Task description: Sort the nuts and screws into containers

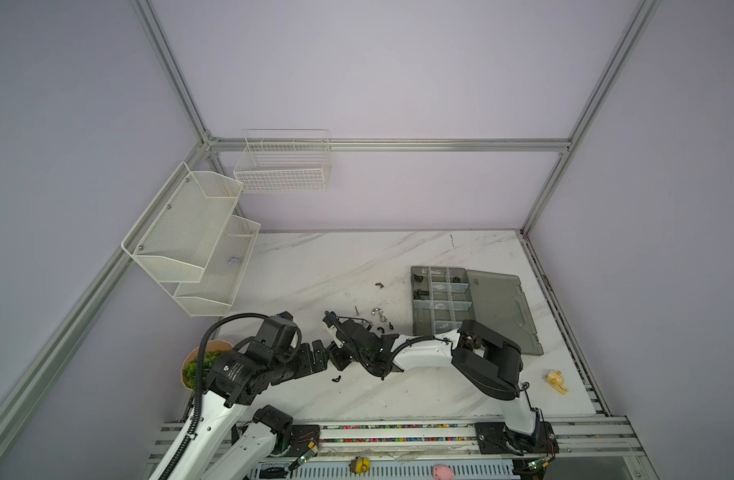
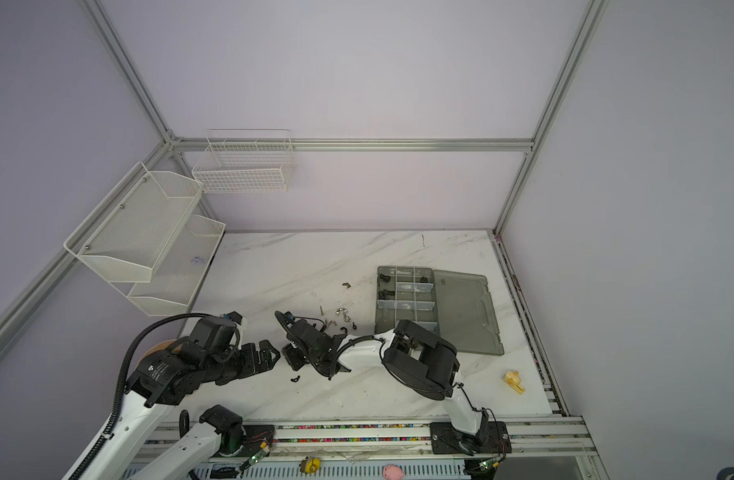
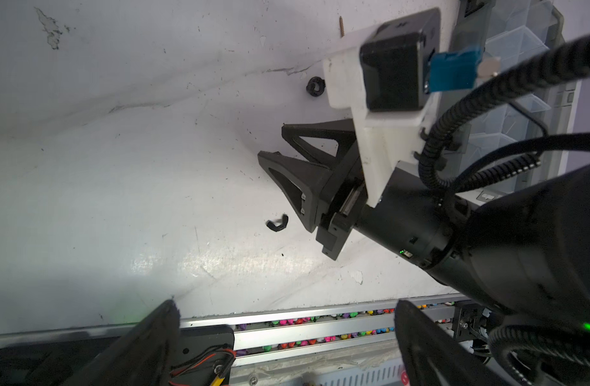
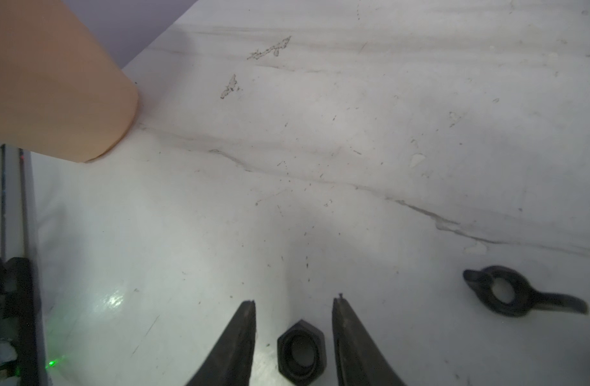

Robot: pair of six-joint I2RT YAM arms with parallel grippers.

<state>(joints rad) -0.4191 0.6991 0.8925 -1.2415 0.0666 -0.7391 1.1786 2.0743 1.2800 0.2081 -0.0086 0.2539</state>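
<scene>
Near the front edge of the marble-patterned table [image 1: 299, 266], a little left of its middle, the left gripper [image 1: 320, 354] hangs with its fingers spread wide and nothing between them. Just to its right, almost nose to nose with it, is the right gripper [image 1: 338, 360], its arm lying across the table's middle.

In the right wrist view a black hex nut [image 4: 301, 347] lies flat on the table, bore up, in the gap between that gripper's fingers [image 4: 243, 337]. Bare table shows on both sides of the nut, so the jaws are released and grasp nothing yet. The nut sits back from the fingertips, toward the palm. Two of its flats face the fingers, so a straight squeeze should meet flat faces rather than corners. How high the tips ride above the table I cannot tell.

The right arm is plainly the one placed to take it. A black wing nut [image 1: 336, 379] lies outside the gap, toward the back of the table.

Further right, close to the table's right edge, the organizer box [image 1: 414, 311] lies open. Its compartments [image 1: 440, 286] are rightward and toward the back from the nut.
</scene>
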